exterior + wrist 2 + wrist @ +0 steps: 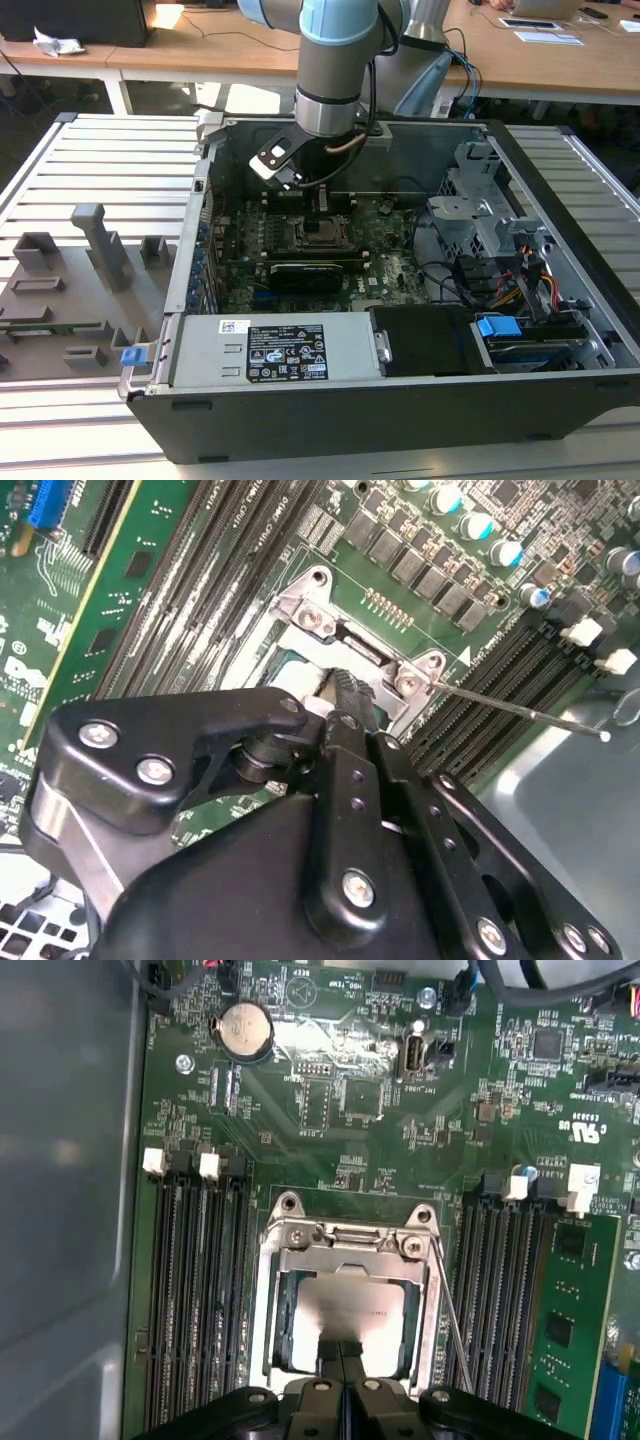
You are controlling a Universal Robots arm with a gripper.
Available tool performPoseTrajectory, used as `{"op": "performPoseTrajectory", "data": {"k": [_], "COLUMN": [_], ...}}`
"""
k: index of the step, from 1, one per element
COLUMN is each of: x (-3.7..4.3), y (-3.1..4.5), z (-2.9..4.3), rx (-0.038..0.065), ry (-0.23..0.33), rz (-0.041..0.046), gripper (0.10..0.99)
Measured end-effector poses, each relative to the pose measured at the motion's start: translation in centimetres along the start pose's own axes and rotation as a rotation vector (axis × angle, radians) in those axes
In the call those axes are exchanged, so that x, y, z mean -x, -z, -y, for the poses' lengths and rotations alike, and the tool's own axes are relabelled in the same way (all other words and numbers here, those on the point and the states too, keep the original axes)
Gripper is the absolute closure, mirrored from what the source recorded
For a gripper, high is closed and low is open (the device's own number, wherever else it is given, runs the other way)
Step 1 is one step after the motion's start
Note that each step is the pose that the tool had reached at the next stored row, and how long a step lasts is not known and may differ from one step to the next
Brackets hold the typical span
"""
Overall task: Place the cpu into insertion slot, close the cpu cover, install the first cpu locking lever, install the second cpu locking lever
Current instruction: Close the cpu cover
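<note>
One gripper [341, 1346], seemingly touching cpu [352, 1305]

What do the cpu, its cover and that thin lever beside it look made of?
The cpu: top looks like matte silver-grey metal, showing a soft, diffuse glare. The cpu cover: probably stamped sheet steel, bare bright finish, with crisp bent edges. The lever: seemingly thin polished steel wire, glinting along its length.

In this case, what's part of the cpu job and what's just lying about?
Job: cpu, silver cover, thin locking lever, tool over the cpu.
Lying about: coin battery, green memory card, grey blocks.
</note>
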State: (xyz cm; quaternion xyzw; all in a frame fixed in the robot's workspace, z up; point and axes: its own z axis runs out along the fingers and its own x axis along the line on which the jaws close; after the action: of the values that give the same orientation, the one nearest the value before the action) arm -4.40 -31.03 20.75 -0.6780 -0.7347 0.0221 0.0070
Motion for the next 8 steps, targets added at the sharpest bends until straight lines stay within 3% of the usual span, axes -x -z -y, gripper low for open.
{"op": "performPoseTrajectory", "data": {"k": [1,3,6,8], "x": [0.01,0.03,0.27,1.30], "y": [0.33,1.68,1.86,1.83], "z": [0.01,0.06,0.08,0.17], "rx": [0.000,0.000,0.000,0.000], "ry": [0.000,0.000,0.000,0.000], "rz": [0.0001,-0.0001,0.0001,-0.0005], "gripper": [0.980,0.980,0.980,0.980]}}
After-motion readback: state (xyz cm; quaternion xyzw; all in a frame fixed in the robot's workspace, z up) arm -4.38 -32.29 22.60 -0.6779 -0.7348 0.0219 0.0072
